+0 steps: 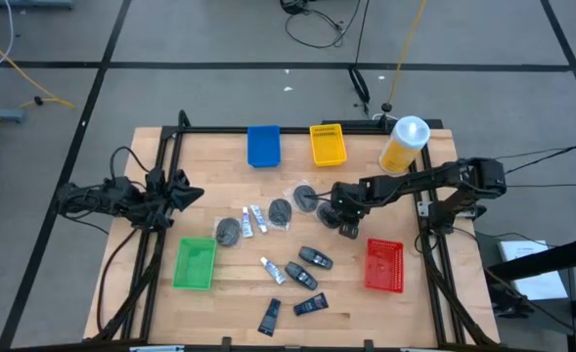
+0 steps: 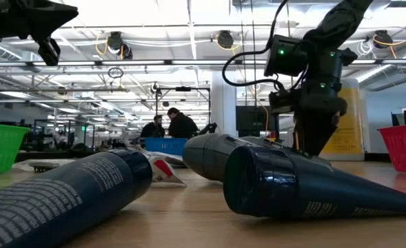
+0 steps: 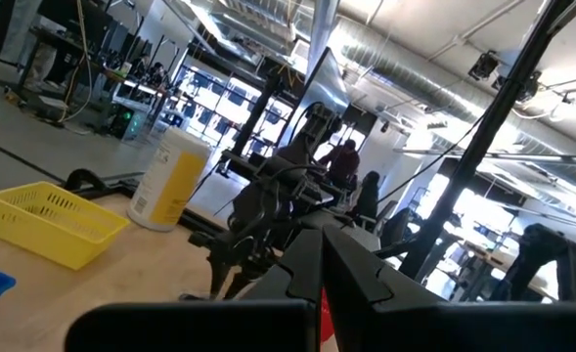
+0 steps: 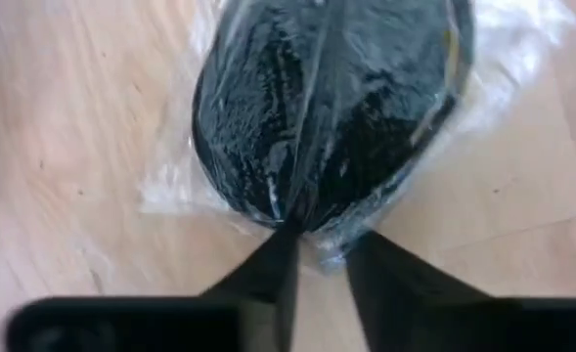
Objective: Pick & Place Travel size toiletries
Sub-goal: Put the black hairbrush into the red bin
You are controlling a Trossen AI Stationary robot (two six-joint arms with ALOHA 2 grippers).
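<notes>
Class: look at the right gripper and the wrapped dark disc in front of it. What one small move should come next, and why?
Probably a small lift. In the right wrist view the right gripper has its fingers nearly together on the clear wrap at the edge of the wrapped dark disc, which lies on the table. The left gripper waits at the table's left edge.

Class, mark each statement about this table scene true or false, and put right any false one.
1. The right claw is at a plastic-wrapped dark disc. True.
2. The red tray holds several tubes. False: it shows nothing inside.
3. The yellow bottle stands beside the yellow tray. True.
4. The left claw is gripping a white tube. False: it hangs at the table's left edge holding nothing.
5. The green tray sits at the table's right edge. False: it is on the left.
</notes>
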